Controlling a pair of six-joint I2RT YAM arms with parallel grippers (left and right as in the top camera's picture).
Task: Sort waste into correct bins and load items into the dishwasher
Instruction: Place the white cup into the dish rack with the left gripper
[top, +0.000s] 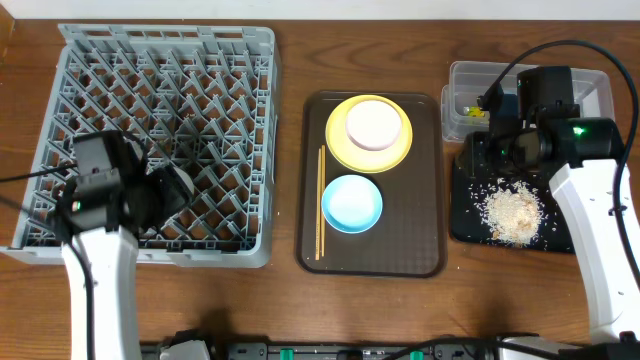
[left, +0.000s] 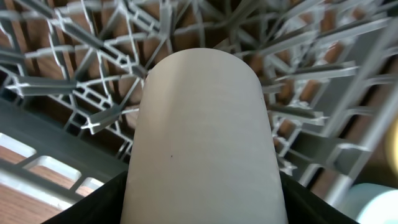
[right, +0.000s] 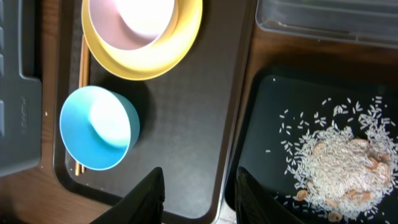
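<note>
White cup (left: 202, 143) fills the left wrist view, clasped in the left claw (left: 202, 208) over the grey rack (top: 160, 60); rice crumbs (top: 512, 212) already lie in the black tray (top: 465, 228). Right claw (right: 200, 193) hangs released, empty. Plate (top: 340, 150), white bowl (top: 373, 125), blue bowl (top: 351, 203) and chopsticks (top: 321, 200) wait on the brown tray (top: 420, 220)

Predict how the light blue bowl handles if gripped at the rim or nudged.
The light blue bowl looks rigid and empty, so likely light. Its glossy sheen suggests a claw could slip on the rim. Low, wide and upright, it would probably slide on the brown tray rather than tip, perhaps into the chopsticks beside it.
</note>
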